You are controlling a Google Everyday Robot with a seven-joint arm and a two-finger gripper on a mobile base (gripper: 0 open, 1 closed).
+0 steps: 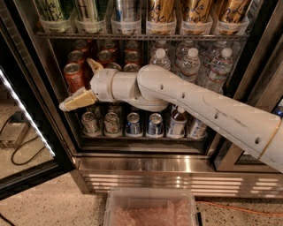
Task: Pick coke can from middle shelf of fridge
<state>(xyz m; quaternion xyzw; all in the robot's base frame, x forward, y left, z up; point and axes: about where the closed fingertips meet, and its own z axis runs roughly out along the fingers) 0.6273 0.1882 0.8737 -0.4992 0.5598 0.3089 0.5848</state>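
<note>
Several red coke cans stand in rows on the left of the middle shelf; the front-left coke can [73, 76] is nearest. The shelf's rack is mostly hidden behind my white arm [194, 103], which reaches in from the right. My gripper [83, 84] is open right in front of these cans. Its lower finger [78, 100] points left below the front-left can. Its upper finger [94, 65] rises between the first and second rows. It holds nothing. The fridge [154, 170] stands open, its door [27, 115] swung out to the left.
Water bottles [190, 64] fill the right of the middle shelf. Tall gold and green cans [161, 13] stand on the rack above. Silver and blue cans [132, 124] and a bottle stand below. A clear plastic bin [150, 207] sits on the floor in front of the steel base.
</note>
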